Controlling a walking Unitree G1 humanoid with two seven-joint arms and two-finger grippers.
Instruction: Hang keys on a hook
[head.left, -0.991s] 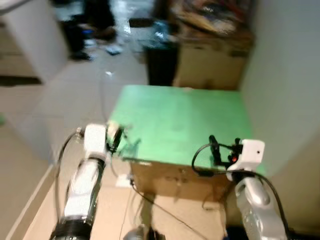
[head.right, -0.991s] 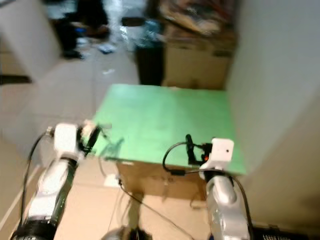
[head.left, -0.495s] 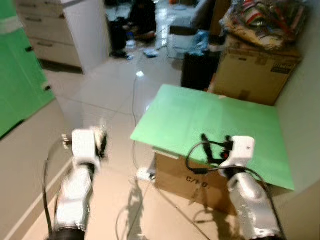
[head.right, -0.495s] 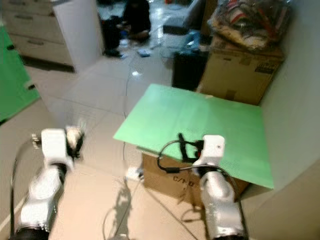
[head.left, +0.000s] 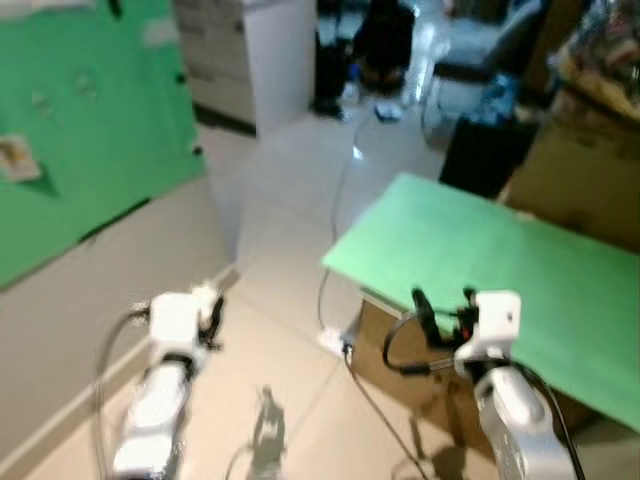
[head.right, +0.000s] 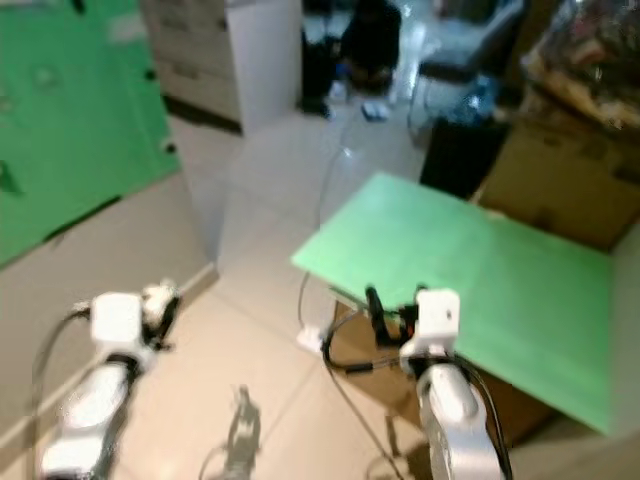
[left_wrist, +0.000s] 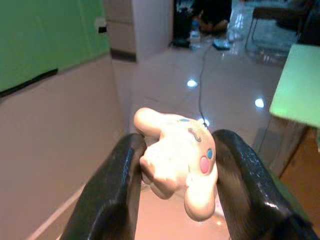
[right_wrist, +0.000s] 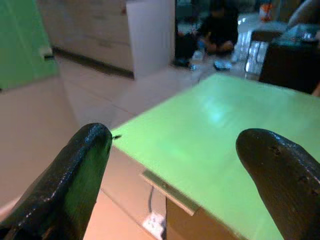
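Left eye view. The picture is blurred. The green worktop (head.left: 500, 260) lies to the robot's right, resting on a cardboard box (head.left: 400, 365). The left tool (head.left: 208, 318) is held over the tiled floor (head.left: 290, 200), well to the left of the worktop, with a pale charm (head.left: 205, 295) at its tip. The right tool (head.left: 441, 300) sits above the worktop's near edge, its two fingers set apart and bare. A green wall panel (head.left: 90, 130) stands far left of the worktop, above a beige lower wall. White cabinets (head.left: 250, 60) stand beyond the worktop's far left corner. A black bin (head.left: 480, 150) and a second cardboard box (head.left: 580, 190) stand behind the worktop. A cable (head.left: 335, 200) runs across the floor toward a white socket block (head.left: 330, 340) at the box's foot.

Right eye view. Same layout; nothing further to record.

Left wrist view. Both black fingers (left_wrist: 117, 185) are clamped on the charm, a cream soft figure with blue and pink spots. Keys themselves cannot be made out. The worktop's corner lies beyond the tool on one side, the green panel on the other.

Right wrist view. The fingers (right_wrist: 80, 165) stand wide apart, gripping nothing, with the worktop's corner between and beyond them. The cabinets lie past the worktop.
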